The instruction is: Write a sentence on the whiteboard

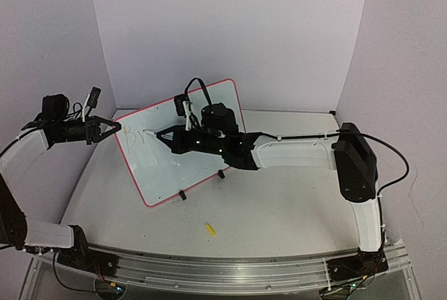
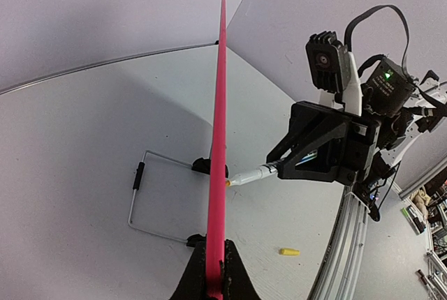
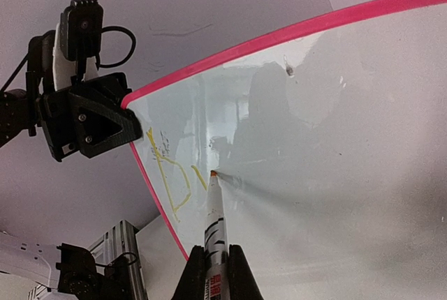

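The whiteboard, white with a pink border, stands tilted on the table. In the left wrist view it shows edge-on as a pink line. My left gripper is shut on its upper left corner. A white marker sits in my shut right gripper, its orange tip touching the whiteboard face. A few yellow strokes lie left of the tip, near the left gripper.
A yellow marker cap lies on the table in front of the board. Two black clip feet and a wire stand hold the board. Purple walls close in the back and sides.
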You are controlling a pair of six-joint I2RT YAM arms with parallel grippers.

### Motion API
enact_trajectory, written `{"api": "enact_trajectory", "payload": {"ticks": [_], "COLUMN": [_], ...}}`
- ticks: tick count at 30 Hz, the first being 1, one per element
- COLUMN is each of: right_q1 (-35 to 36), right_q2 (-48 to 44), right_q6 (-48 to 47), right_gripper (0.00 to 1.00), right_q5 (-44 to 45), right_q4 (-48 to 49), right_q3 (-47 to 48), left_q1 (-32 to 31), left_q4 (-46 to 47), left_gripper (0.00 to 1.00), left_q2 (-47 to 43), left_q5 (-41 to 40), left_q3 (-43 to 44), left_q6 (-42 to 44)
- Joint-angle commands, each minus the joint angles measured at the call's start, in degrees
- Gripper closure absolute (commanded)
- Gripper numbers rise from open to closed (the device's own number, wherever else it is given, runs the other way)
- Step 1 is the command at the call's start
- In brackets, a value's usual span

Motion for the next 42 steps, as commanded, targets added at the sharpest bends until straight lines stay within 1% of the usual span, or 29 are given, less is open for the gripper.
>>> {"api": "enact_trajectory", "payload": {"ticks": [1, 11, 16, 21, 26, 29, 36, 42], "right_q1": [-0.79, -0.82, -0.85, -0.80, -0.98, -1.74, -4.55, -7.05], "right_q2": [-2.20, -3.36, -3.88, -6.56, -11.96, -14.05, -15.06, -13.37], "right_q6": [0.61, 0.80, 0.52, -0.01, 0.31, 1.41, 2.11, 1.79], "right_gripper": [1.00, 1.00, 1.00, 1.00, 1.00, 1.00, 1.00, 1.00], "right_q5": [4.41, 5.16, 3.94, -0.67, -4.18, -8.24, -17.88, -20.63], "right_q4": [1.58, 2.11, 2.60, 4.73, 6.11, 6.62, 6.74, 6.09], "right_q3": [-1.27, -3.08, -3.30, -5.38, -10.97, -13.48, -15.21, -13.53], "left_q1": [-1.09, -1.13, -1.14, -1.12, -1.15, -1.11, -1.17, -1.16], "left_q4": [-3.55, -3.68, -3.69, -3.59, -3.65, -3.87, -3.97, -4.13], "left_gripper": [1.00, 1.00, 1.00, 1.00, 1.00, 1.00, 1.00, 1.00], "left_q2": [0.25, 0.14, 0.04, 0.05, 0.01, -0.01, 0.22, 0.50], "left_q5": [0.70, 0.58, 0.64, 0.55, 0.33, 0.16, 0.15, 0.06], "left_q3": [0.44, 0.46, 0.42, 0.30, 0.29, 0.40, 0.45, 0.42], "left_q6": [0.90, 0.95, 0.94, 0.94, 0.91, 1.05, 1.11, 1.09]}}
